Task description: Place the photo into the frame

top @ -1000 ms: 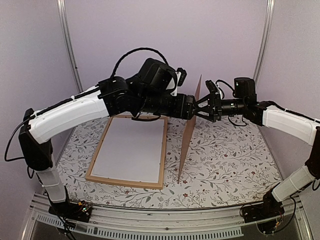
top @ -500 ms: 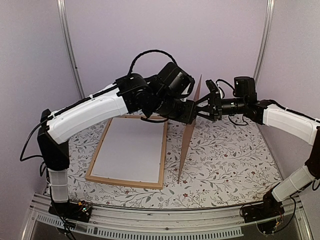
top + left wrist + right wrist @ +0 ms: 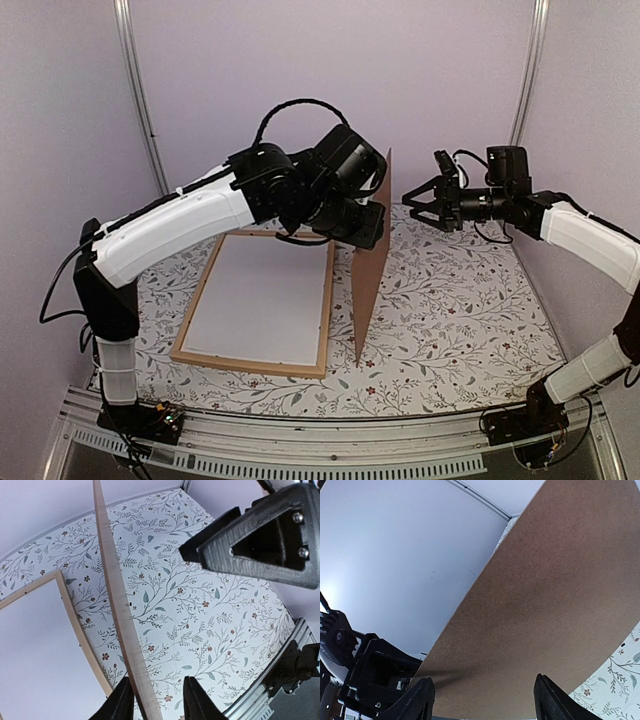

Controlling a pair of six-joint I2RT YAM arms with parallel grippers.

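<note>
Right gripper (image 3: 416, 203) has released the upright board (image 3: 370, 270) and drawn back, jaws apart, while left gripper (image 3: 155, 695) closes around its edge, gap still showing; frame (image 3: 250, 364) lies flat on table (image 3: 450, 320), photo unseen, insertion pending.

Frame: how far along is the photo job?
Done: the frame lies flat on the table, white panel inside, backing board out. In hand: the backing board stands on edge between the fingers of the left gripper; the right gripper is open, clear of it. Left: the photo shows in no view; placing it remains.
</note>
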